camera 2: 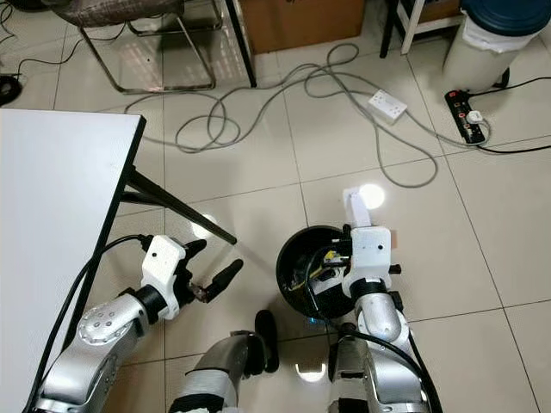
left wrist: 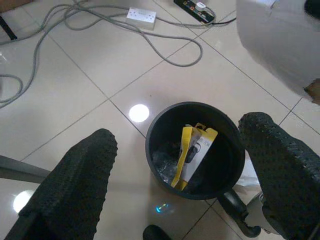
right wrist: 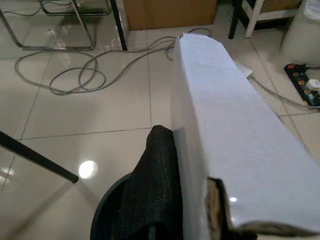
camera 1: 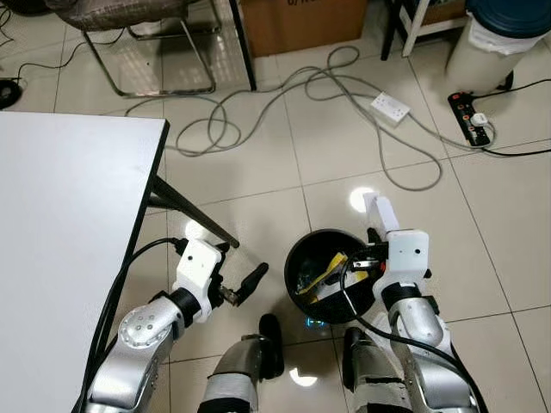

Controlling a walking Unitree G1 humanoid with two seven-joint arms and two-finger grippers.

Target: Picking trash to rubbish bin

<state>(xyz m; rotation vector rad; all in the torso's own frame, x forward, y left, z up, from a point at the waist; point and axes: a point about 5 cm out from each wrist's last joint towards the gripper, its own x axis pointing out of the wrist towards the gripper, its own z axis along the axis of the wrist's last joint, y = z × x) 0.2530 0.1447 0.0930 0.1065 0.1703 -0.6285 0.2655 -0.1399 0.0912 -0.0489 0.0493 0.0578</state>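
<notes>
Your right claw (camera 1: 376,225) is sitting over the rim of the black bin (camera 1: 301,258), clamped on a white box (camera 1: 381,211).

The white box pokes up past the far side of the bin, and one black finger (right wrist: 152,185) is pressed flat against its side in the right wrist view; inside the bin you can already see a yellow package (left wrist: 192,155) leaning against the wall, plus some crumpled clear stuff I can't identify; your left claw (camera 1: 244,286) hangs just beside the bin on its left, fingers spread apart with nothing between them; white tabletop (camera 1: 60,232) is off to your left; grey cables (camera 1: 344,95), a white power strip (camera 1: 390,107) and a black power strip (camera 1: 470,118) lie on the tiled floor (camera 1: 258,172) further out.
</notes>
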